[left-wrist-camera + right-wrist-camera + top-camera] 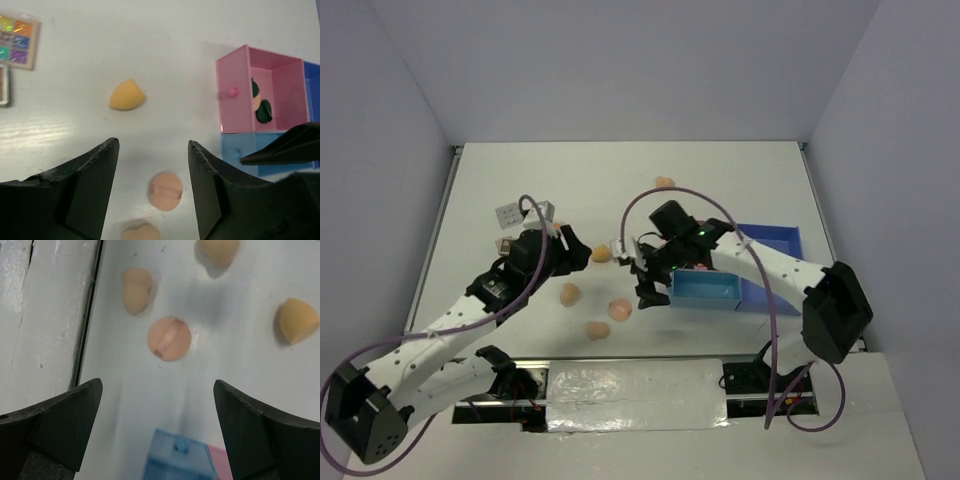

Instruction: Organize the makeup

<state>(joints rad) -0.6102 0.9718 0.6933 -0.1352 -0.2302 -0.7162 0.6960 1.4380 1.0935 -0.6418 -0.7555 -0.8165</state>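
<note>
My left gripper (582, 248) is open and empty, above the table beside an orange egg-shaped sponge (602, 254). In the left wrist view a flat round peach pad (166, 191) lies on the table between my open fingers (95, 170), with the orange sponge (127, 95) ahead. My right gripper (645, 290) is open and empty, just left of the blue drawer (705, 290). In the right wrist view the pad (169, 338) lies ahead of it. Other peach sponges (569, 293) (597, 329) lie near. Palettes (508, 215) sit at the back left. Dark green discs (262, 110) are in the pink compartment (235, 90).
A blue tray (770, 240) stands at the right behind the drawer. One more sponge (665, 182) lies at the back centre. The table's front edge (90, 315) runs close in front of the near sponges. The right arm lies over the drawer unit.
</note>
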